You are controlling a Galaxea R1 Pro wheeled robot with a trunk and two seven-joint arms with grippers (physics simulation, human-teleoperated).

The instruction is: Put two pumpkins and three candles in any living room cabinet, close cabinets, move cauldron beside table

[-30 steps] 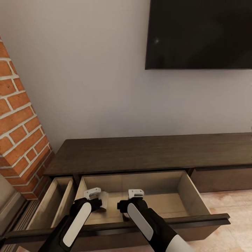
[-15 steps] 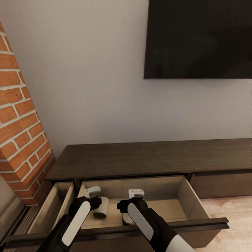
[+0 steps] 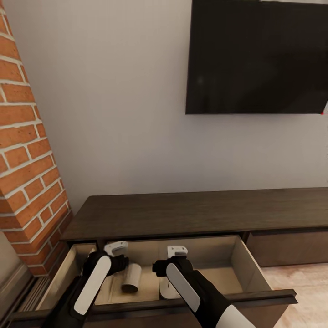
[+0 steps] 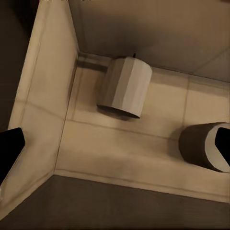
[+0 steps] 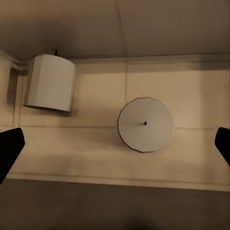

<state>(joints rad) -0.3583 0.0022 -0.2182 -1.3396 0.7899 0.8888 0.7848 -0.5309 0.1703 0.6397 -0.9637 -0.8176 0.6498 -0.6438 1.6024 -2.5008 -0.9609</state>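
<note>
While both arms hang over the pulled-out drawer (image 3: pixel 255 298) of the cabinet (image 3: pixel 191 212), two candles lie within it; the cabinet is a long, low, dark-brown wood unit with a flat top, set against the pale wall beneath a black screen (image 3: pixel 257 57), beside a brick column (image 3: pixel 27 173); the drawer's inside is pale tan. One candle (image 3: pixel 131 279), a short pale faceted cylinder, lies on its side near the back wall; the other candle (image 3: pixel 167 289) stands upright just beside it, its round top and dark wick seen from the right wrist. The left gripper (image 3: pixel 119 258) and the right gripper (image 3: pixel 171 265) each hover above the drawer, fingers spread wide, holding nothing.
</note>
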